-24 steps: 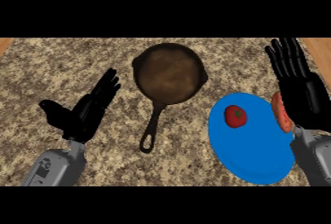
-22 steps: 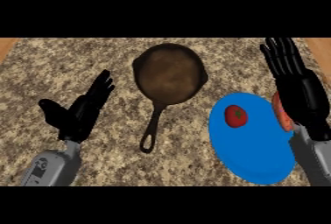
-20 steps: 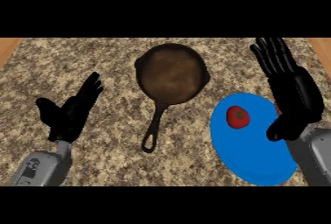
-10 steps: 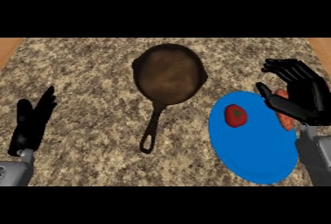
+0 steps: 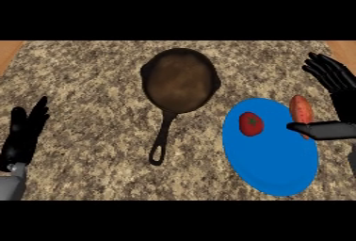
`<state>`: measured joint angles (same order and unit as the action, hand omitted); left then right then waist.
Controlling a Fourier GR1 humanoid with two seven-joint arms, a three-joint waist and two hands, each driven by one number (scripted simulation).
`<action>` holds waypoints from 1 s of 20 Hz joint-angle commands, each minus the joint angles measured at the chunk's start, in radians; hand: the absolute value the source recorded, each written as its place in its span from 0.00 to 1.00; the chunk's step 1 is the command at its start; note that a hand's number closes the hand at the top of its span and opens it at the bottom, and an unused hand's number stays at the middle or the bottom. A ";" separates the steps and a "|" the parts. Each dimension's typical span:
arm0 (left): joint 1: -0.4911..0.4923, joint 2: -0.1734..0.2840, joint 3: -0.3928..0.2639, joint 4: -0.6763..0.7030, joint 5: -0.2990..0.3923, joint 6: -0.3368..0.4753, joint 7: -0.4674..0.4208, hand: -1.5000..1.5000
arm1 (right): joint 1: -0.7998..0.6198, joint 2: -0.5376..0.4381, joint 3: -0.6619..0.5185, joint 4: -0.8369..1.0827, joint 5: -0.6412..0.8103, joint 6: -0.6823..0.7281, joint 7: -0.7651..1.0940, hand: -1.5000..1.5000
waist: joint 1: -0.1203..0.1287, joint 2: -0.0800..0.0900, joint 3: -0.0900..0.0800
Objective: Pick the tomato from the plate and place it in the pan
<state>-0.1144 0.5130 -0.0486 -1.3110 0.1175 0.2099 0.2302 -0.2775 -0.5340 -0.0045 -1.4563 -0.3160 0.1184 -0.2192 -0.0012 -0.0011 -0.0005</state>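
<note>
I hold the right hand (image 5: 332, 101) spread open at right frame, thumb over the plate (image 5: 274, 164) rim, ready to approach the tomato (image 5: 250, 123). The pan (image 5: 181, 80) waits upper centre; the left hand (image 5: 24, 134) rests open.

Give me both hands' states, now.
Left hand: open, fingers straight, holding nothing, at the counter's left edge.
Right hand: open, fingers spread, holding nothing, beside the blue plate; the tomato lies untouched.
</note>
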 commanded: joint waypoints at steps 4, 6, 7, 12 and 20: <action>-0.010 -0.007 -0.004 0.027 -0.028 0.010 -0.001 0.50 | -0.129 -0.280 0.069 -0.087 0.138 0.114 0.291 0.00 | 0.002 -0.003 -0.004; 0.012 -0.003 0.017 0.034 -0.007 -0.014 -0.055 0.50 | -0.185 -0.302 0.130 -0.075 0.208 0.139 0.340 0.00 | 0.027 0.001 -0.004; -0.038 -0.003 -0.006 0.015 -0.015 -0.016 0.026 0.50 | -0.221 -0.327 0.152 -0.061 0.214 0.181 0.393 0.00 | 0.024 0.003 -0.003; 0.032 -0.021 -0.006 -0.002 -0.025 -0.009 -0.025 0.50 | -0.312 -0.298 0.319 -0.161 0.309 0.246 0.615 0.00 | 0.029 -0.002 -0.003; -0.026 -0.023 0.029 0.064 -0.045 -0.021 -0.032 0.50 | -0.354 -0.181 0.461 -0.129 0.417 0.376 0.743 0.00 | 0.008 0.002 0.000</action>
<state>-0.1436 0.4831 -0.0431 -1.2795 0.0758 0.2036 0.2307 -0.6387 -0.7557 0.3908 -1.5717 0.0528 0.4453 0.4657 0.0142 0.0008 -0.0017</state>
